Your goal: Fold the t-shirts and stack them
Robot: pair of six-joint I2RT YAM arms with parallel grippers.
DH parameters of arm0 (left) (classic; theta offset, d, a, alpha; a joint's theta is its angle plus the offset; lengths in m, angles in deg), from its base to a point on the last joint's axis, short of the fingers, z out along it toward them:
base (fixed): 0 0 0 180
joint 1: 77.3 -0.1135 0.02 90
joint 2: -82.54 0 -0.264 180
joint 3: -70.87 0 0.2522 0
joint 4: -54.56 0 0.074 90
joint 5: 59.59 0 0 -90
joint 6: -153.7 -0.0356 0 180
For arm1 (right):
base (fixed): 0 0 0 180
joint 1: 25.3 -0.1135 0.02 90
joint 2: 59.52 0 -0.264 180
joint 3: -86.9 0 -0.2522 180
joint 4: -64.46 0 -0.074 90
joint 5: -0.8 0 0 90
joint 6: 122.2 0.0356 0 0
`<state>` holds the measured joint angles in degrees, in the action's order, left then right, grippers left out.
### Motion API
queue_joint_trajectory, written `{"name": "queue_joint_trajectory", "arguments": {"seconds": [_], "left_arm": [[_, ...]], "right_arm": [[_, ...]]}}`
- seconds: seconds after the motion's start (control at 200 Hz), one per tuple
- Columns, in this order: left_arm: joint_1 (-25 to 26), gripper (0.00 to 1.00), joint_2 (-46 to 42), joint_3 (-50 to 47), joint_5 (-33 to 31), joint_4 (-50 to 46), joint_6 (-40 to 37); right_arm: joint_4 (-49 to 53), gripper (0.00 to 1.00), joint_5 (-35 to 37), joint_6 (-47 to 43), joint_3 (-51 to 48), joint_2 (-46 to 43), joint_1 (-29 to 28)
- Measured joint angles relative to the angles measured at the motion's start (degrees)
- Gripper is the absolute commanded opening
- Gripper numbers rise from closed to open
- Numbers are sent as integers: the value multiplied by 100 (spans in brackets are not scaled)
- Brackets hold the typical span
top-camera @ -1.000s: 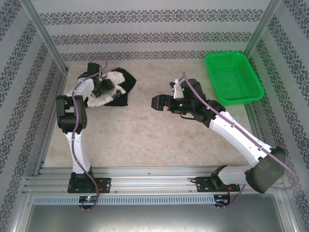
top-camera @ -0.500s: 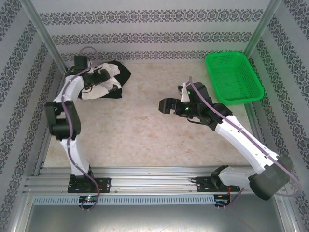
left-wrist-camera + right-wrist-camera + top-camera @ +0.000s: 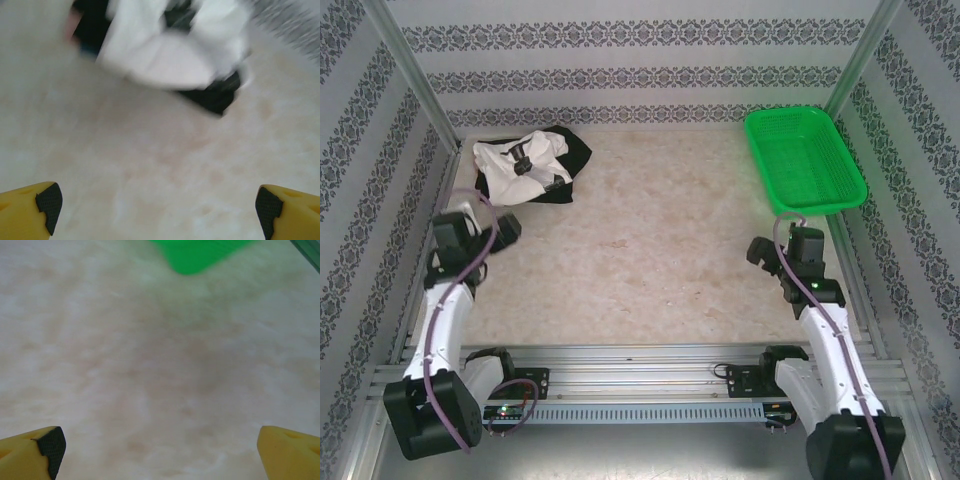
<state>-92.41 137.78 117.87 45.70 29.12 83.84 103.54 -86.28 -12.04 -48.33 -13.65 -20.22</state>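
The t-shirts lie in one pile at the table's back left, the cream shirt (image 3: 525,170) on top of the black shirt (image 3: 578,155). Neither gripper touches them. My left gripper (image 3: 485,215) sits drawn back near the left edge, a short way in front of the pile. In the left wrist view it (image 3: 155,210) is open with bare table between its yellow fingers, and the cream shirt (image 3: 170,55) and black shirt (image 3: 215,95) lie blurred ahead. My right gripper (image 3: 785,240) is pulled back at the right. It (image 3: 160,450) is open and holds nothing.
A green mesh basket (image 3: 817,208) stands at the back right, its near corner (image 3: 200,252) ahead of the right gripper. Patterned walls and metal posts close in the beige table (image 3: 650,240) on three sides.
The left gripper opened, let go of the shirt pile and drew back toward the near left. The right arm swung from the table's middle back to the near right.
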Motion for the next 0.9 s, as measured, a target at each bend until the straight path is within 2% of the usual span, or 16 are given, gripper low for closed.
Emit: {"name": "queue_joint_trajectory", "arguments": {"seconds": [0.115,0.225,0.32,0.435,0.57,0.679,0.754,0.799,0.899], "left_arm": [[0,100,-245,-990,-393,247,170],[0,100,-258,-1104,-485,721,428],[0,100,-72,-671,-407,1067,586],[-2,100,964,667,-74,1246,719],[-2,81,2789,2852,503,1290,870],[-33,53,4138,4299,885,1285,981],[-103,39,4889,4896,1115,1325,1106],[-153,35,5348,5206,1213,1320,1226],[-227,35,6203,5735,1346,1250,1318]], "right_arm": [[-704,98,203,-240,-684,-9,234],[-1128,98,-330,-181,-737,26,227],[-1246,98,-922,70,-437,297,109],[-1198,97,-1572,269,127,800,-437],[-1139,97,-2041,531,455,970,-1097],[-1021,97,-2144,686,529,968,-1567],[-931,97,-2149,769,595,968,-1775],[-874,97,-2142,822,645,968,-1862],[-748,98,-2087,914,737,962,-2009]]}}
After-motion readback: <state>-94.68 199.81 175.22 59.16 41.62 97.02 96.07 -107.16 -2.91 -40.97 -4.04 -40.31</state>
